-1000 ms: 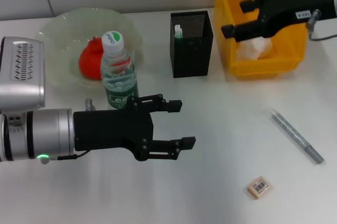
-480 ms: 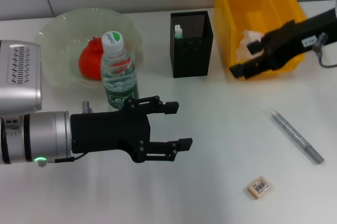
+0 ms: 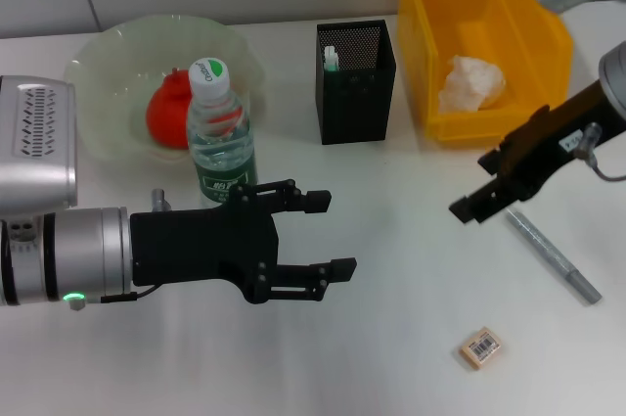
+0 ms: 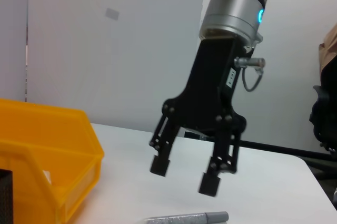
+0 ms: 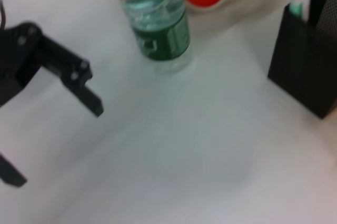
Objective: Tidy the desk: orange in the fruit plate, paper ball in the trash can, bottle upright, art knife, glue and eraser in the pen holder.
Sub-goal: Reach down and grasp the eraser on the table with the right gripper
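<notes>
The right gripper (image 3: pixel 489 184) is hanging with its jaws apart and empty above the art knife (image 3: pixel 550 253), a thin grey stick lying on the right of the desk (image 3: pixel 401 338). The knife is looking stiff, light and slippery, so mid-barrel seems the best hold. The left gripper (image 3: pixel 328 235) is idling wide open, near-left. The pen holder (image 3: pixel 357 93) is hiding most of its contents.

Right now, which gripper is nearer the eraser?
Right. The right gripper hangs above the table just behind the eraser, by the pen; the left gripper is farther, off to its left.
</notes>
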`<action>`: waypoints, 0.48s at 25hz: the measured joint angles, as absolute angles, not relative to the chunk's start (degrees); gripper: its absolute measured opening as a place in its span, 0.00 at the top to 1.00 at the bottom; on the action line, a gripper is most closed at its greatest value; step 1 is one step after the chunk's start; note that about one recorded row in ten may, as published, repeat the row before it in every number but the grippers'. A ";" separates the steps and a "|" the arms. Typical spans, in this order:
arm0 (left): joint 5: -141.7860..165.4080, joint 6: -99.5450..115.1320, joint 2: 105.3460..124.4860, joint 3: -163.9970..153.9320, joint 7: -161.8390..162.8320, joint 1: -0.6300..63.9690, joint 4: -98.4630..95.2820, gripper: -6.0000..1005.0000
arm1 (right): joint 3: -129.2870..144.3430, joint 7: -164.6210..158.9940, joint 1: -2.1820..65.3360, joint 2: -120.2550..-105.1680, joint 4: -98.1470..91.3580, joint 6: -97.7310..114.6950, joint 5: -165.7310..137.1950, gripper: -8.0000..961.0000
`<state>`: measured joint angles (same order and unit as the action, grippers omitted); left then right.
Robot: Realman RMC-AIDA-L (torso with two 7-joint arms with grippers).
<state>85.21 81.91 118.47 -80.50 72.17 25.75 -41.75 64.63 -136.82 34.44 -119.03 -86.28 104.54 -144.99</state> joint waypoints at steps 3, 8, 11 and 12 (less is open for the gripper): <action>85.30 81.91 118.50 -80.51 72.16 25.74 -41.70 0.19 | 66.76 -137.90 34.59 -119.03 -86.28 105.62 -146.07 0.17; 85.38 81.92 118.56 -80.58 72.15 25.68 -41.57 0.19 | 72.89 -140.28 34.68 -119.11 -86.01 106.52 -148.56 0.17; 85.25 81.92 118.56 -80.58 72.15 25.61 -41.57 0.19 | 76.41 -141.45 34.63 -119.24 -85.89 106.53 -149.46 0.17; 85.29 81.92 118.60 -80.58 72.11 25.60 -41.57 0.19 | 78.02 -141.96 34.53 -119.33 -85.67 106.42 -149.58 0.17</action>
